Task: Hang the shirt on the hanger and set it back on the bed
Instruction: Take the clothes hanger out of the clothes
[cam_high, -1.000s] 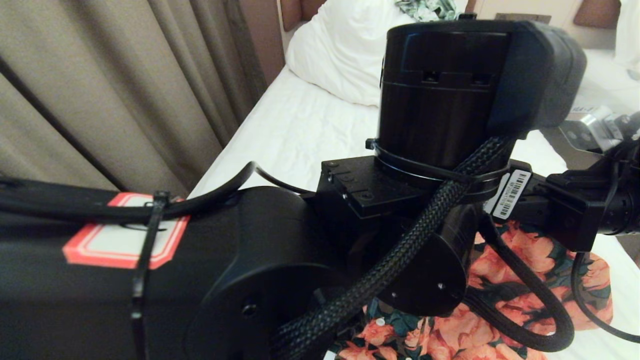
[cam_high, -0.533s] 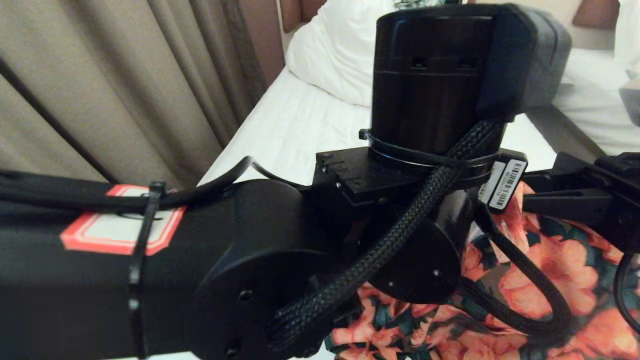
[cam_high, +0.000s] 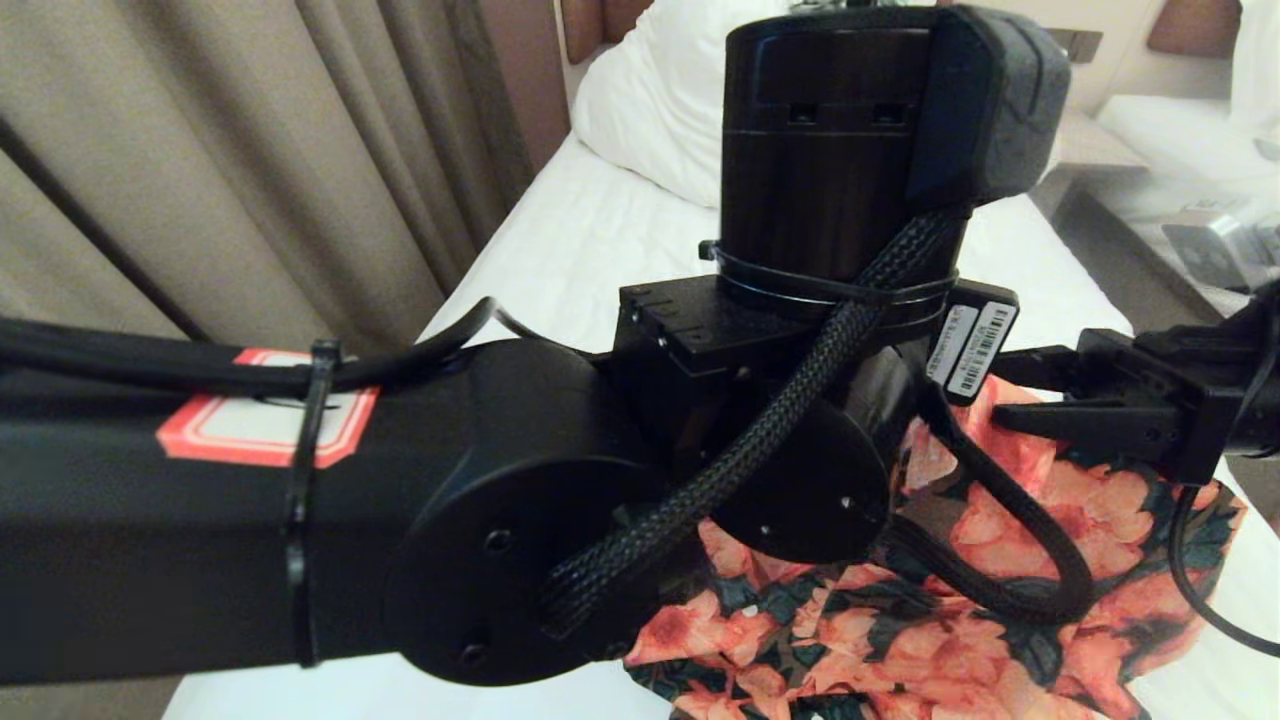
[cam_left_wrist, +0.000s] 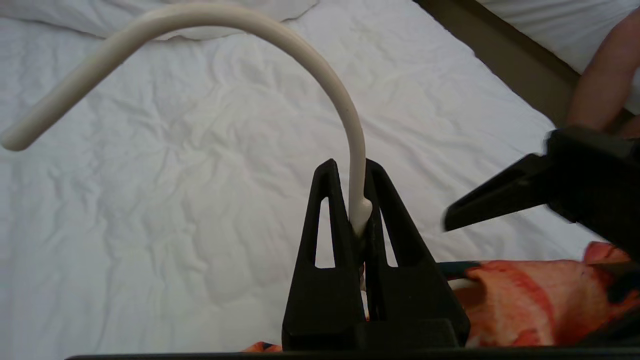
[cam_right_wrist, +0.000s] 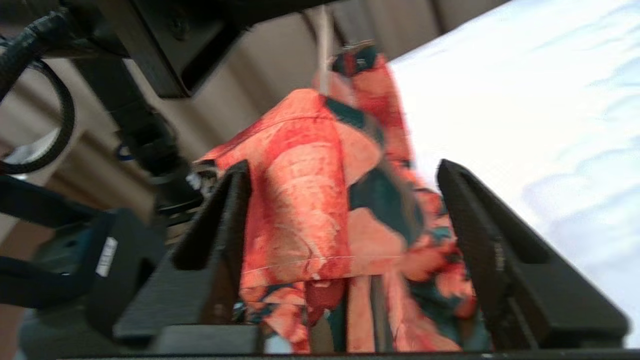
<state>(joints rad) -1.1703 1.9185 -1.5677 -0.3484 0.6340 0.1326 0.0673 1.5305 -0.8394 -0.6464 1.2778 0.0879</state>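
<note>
While left arm (cam_high: 560, 520) fills view, curtain (cam_high: 250, 170) beside bed (cam_high: 600, 250), pillow (cam_high: 660, 100) beyond

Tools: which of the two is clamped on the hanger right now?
The left tool, pinched shut on the hanger neck. The right tool stands open around the shirt.

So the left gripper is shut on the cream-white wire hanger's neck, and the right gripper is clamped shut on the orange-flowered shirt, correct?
Not quite. The left gripper is shut on the cream-white wire hanger, but the right gripper is open: in the right wrist view its jaws stand wide apart with the orange-flowered shirt between them.
</note>
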